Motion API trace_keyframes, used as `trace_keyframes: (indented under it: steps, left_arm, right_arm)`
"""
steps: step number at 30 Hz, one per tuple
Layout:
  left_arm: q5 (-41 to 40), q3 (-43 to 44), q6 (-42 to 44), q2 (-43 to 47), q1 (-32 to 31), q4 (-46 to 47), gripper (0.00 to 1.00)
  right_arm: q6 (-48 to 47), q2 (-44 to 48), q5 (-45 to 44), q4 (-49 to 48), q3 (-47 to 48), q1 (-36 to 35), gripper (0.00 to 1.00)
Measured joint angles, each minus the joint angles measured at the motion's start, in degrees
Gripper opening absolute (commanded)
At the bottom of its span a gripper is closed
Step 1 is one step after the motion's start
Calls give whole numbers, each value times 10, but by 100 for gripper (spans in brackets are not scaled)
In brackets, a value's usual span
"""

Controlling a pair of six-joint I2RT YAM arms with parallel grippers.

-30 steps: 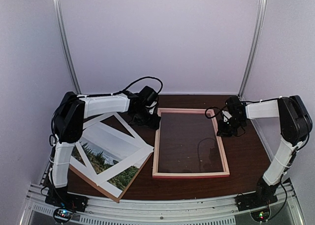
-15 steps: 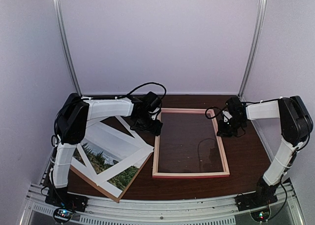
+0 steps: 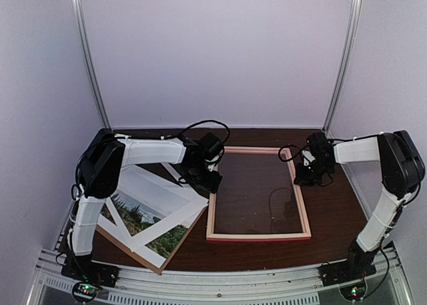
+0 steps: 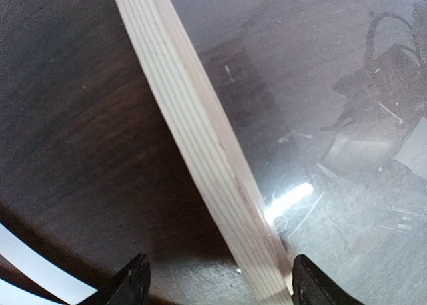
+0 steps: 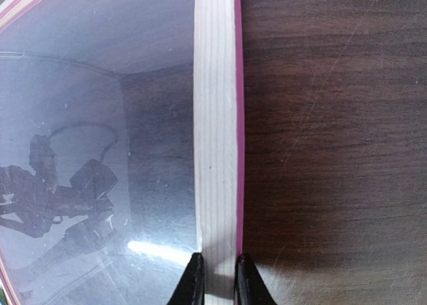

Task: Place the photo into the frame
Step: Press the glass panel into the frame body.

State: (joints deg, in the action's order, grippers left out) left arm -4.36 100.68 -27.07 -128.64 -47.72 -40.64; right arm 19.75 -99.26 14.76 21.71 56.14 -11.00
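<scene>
The frame [image 3: 258, 236] lies flat on the bench [image 3: 333, 211], right of centre. The right fingers [image 3: 303, 179] are closed on its right rail near the far corner. The left fingers [image 3: 211, 182] stand open astride its left rail near the middle, gripping nothing. The photo [image 3: 137, 215] lies at the bench's left on a brown board [image 3: 131, 253], partly covered by a skewed white mat [image 3: 153, 191], just beside the frame.

Pink-railed frame [image 3: 259, 237] flat, pale side up, centre, landscape photo [image 3: 137, 215] lying left, partly covered
</scene>
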Motion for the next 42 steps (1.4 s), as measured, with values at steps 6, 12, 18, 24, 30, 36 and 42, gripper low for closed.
trace_keyframes:
  steps: [6,12,18,24,30,36,42]
  left_arm:
    - [1,-19,-1,5,-7,7,73]
    - [2,-51,-1,25,-12,17,73]
    - [7,-86,-3,46,-21,26,73]
    - [19,-114,-3,65,-35,19,73]
    - [33,-130,-2,80,-45,2,73]
    - [57,-131,11,87,-60,-44,73]
    - [71,-129,28,88,-67,-68,74]
  right_arm:
    - [0,1,0,-2,-2,0,9]
    - [0,1,0,-2,-2,0,9]
    - [-1,1,0,-1,-2,0,9]
    - [-1,1,2,-1,-2,0,9]
    - [0,1,6,0,-2,0,9]
    - [0,1,6,1,-2,0,9]
    - [3,2,6,1,-2,0,8]
